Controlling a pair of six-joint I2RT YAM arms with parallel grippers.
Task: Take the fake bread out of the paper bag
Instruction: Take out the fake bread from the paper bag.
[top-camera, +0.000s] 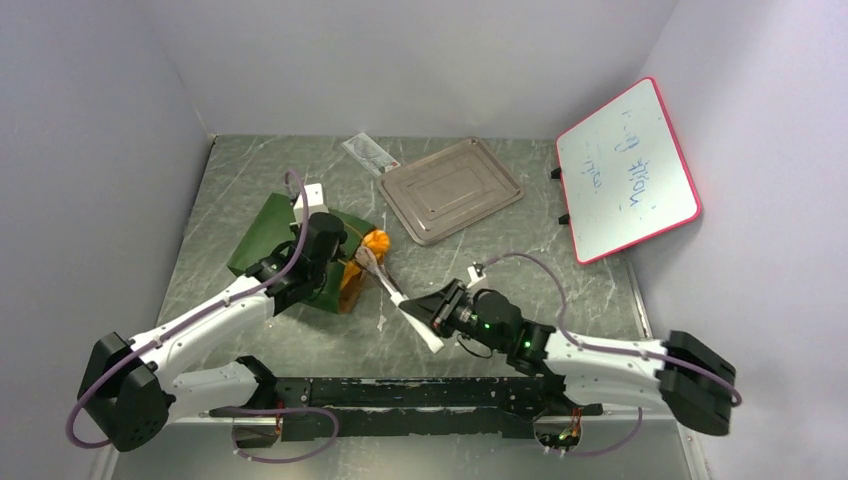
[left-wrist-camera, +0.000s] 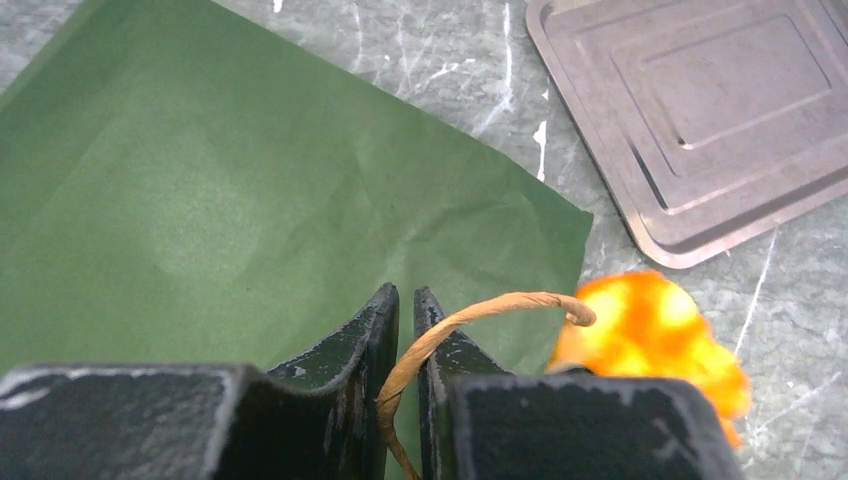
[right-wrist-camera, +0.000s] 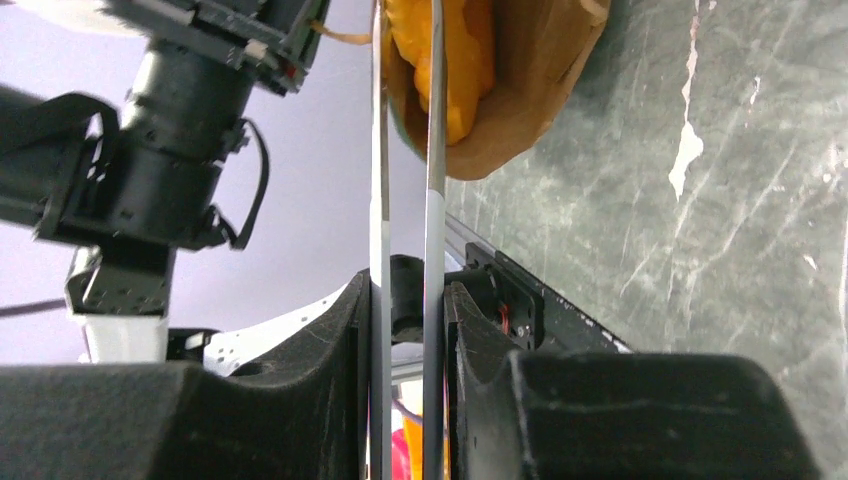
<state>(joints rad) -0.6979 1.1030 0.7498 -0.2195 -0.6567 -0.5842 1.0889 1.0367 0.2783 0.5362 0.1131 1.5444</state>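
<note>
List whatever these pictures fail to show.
- Tongs tips: right wrist view, cut off by top edge; right gripper clamps them.
- Fake bread shape: left wrist view, blurred, overexposed.
- Whiteboard writing: top view, too small.

A: What's on the table (top-camera: 600, 285)?
B: Grey marbled top. Green paper bag (top-camera: 262, 232) lying flat, left side. Metal tray (top-camera: 452, 190) far centre, small packet (top-camera: 370, 153) just beside it.
</note>
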